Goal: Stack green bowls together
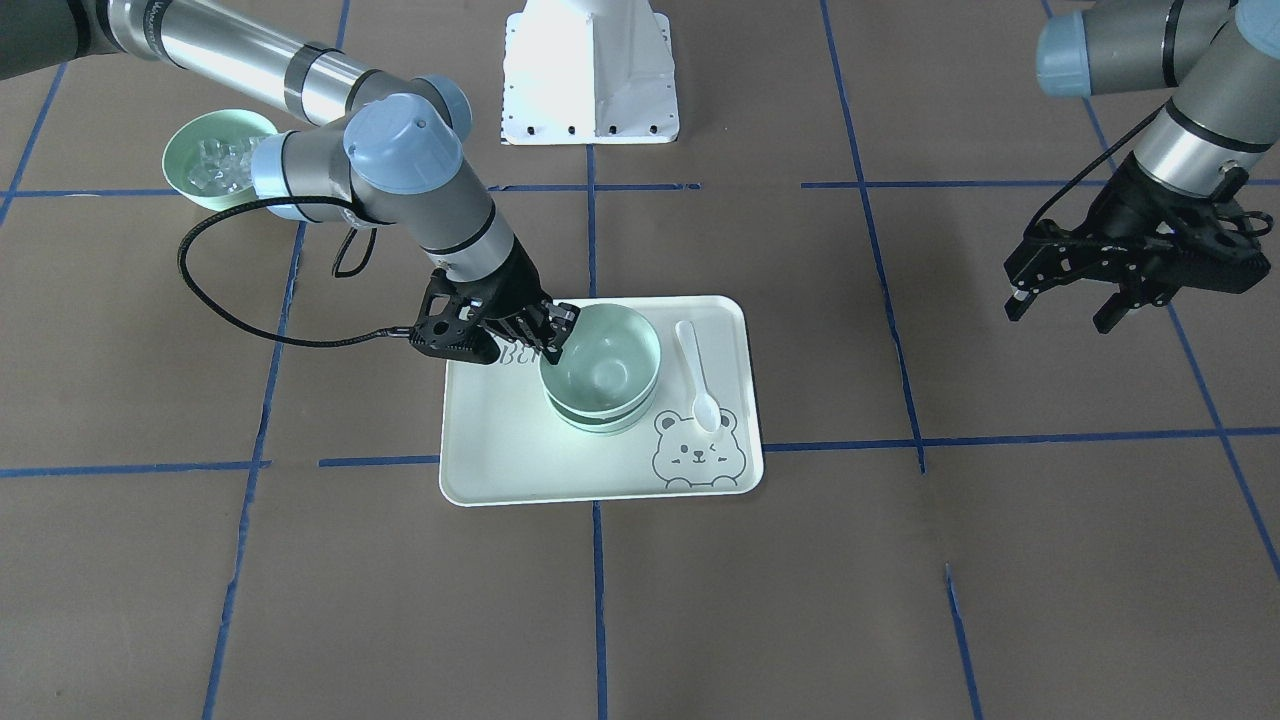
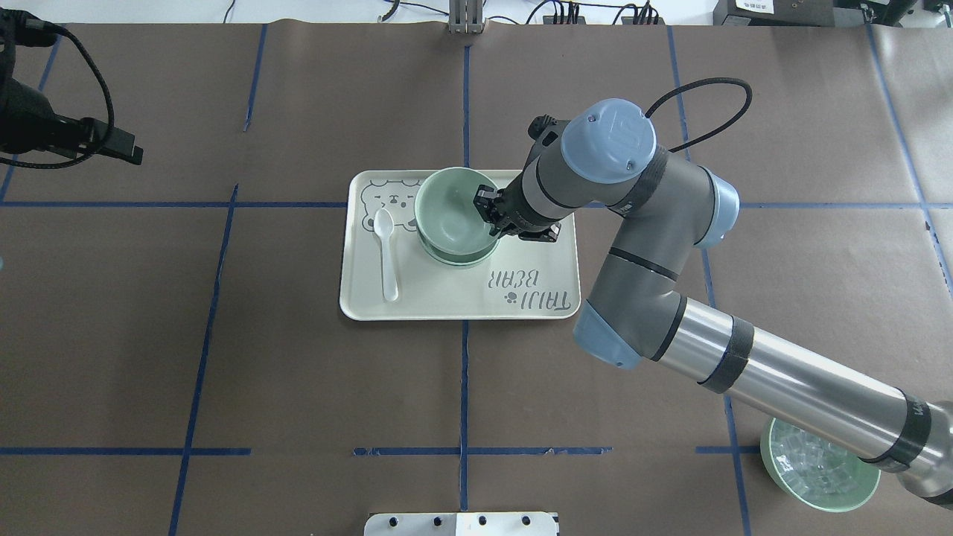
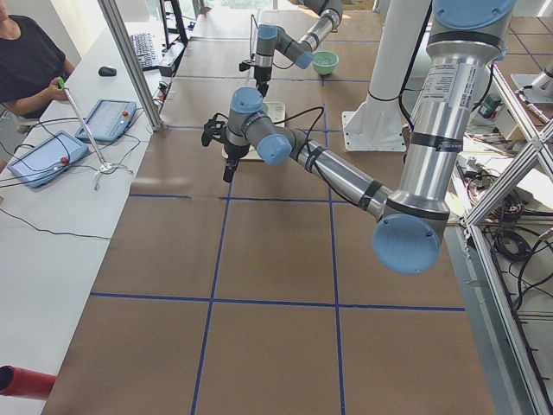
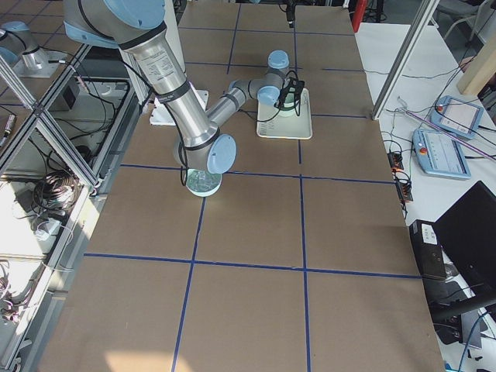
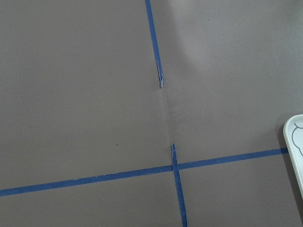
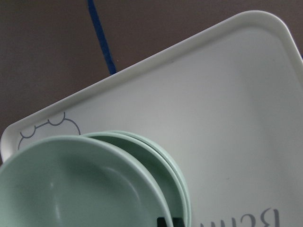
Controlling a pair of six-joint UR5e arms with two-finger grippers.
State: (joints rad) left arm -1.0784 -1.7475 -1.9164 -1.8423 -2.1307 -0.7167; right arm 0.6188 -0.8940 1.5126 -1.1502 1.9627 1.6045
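Observation:
Three pale green bowls sit nested on the bear-printed tray point(image 1: 500, 480). The top green bowl point(image 1: 600, 362) is tilted and offset over the two lower bowls point(image 1: 600, 420). My right gripper point(image 1: 556, 332) is shut on the top bowl's rim on the left side in the front view, one finger inside and one outside. In the overhead view the gripper point(image 2: 490, 216) holds the top bowl point(image 2: 449, 211) at its right rim. The right wrist view shows the held bowl point(image 6: 71, 189) over the lower rims point(image 6: 176, 172). My left gripper point(image 1: 1062, 310) is open and empty, far from the tray.
A white spoon point(image 1: 697, 375) lies on the tray beside the bowls. A green bowl of clear ice-like cubes point(image 1: 215, 160) stands on the table under the right arm. The white robot base point(image 1: 590, 70) is behind the tray. The tray's corner point(image 5: 296, 142) shows in the left wrist view.

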